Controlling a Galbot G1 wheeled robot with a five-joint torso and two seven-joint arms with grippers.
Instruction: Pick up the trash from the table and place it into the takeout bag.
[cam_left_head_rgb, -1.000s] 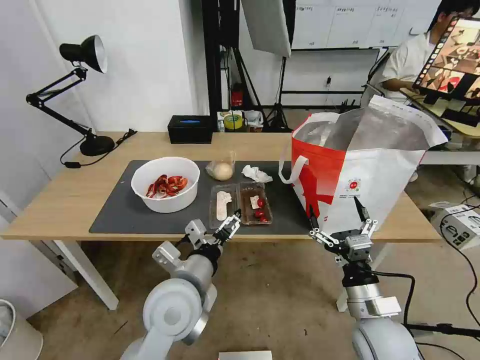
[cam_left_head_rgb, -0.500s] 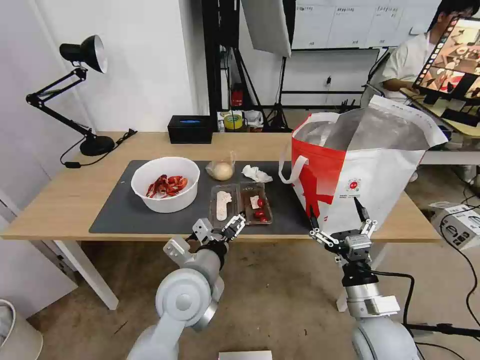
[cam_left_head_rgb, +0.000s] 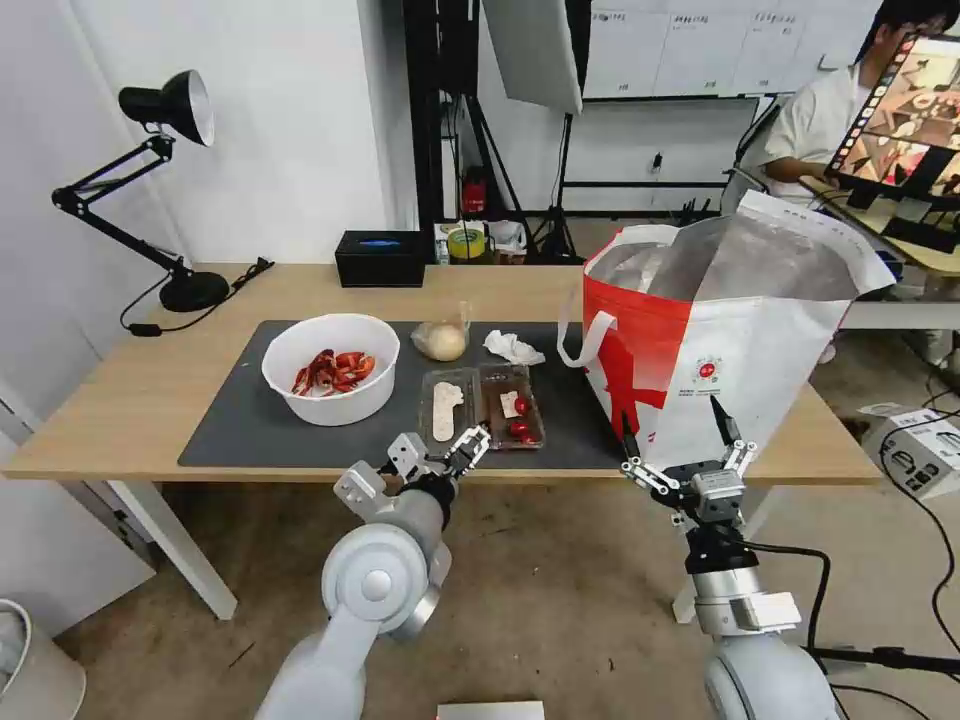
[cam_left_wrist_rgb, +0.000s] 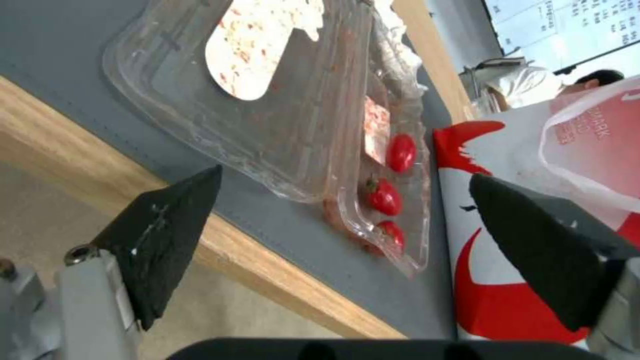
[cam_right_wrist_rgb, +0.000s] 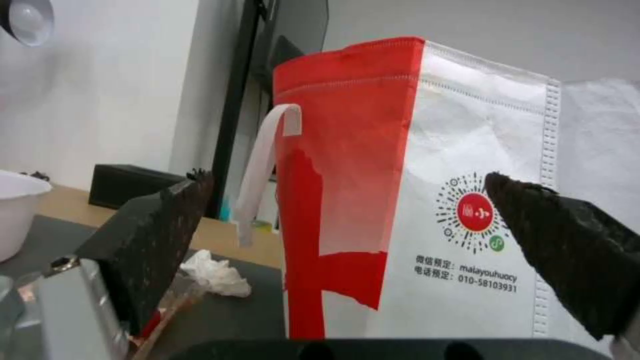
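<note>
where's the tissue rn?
In the head view the tissue lies on the grey mat, between the bagged bun on its left and the takeout bag on its right, just behind the tomato tray.

Through the left wrist view you see the left gripper (cam_left_wrist_rgb: 347, 235) with its two black fingers spread wide, hanging just off the light-wood table edge (cam_left_wrist_rgb: 267, 280). Between them lies the clear plastic clamshell tray (cam_left_wrist_rgb: 280, 115) with small red tomatoes (cam_left_wrist_rgb: 385, 196) on the dark grey mat (cam_left_wrist_rgb: 80, 85), beside the red-and-white takeout bag (cam_left_wrist_rgb: 507, 280).
</note>
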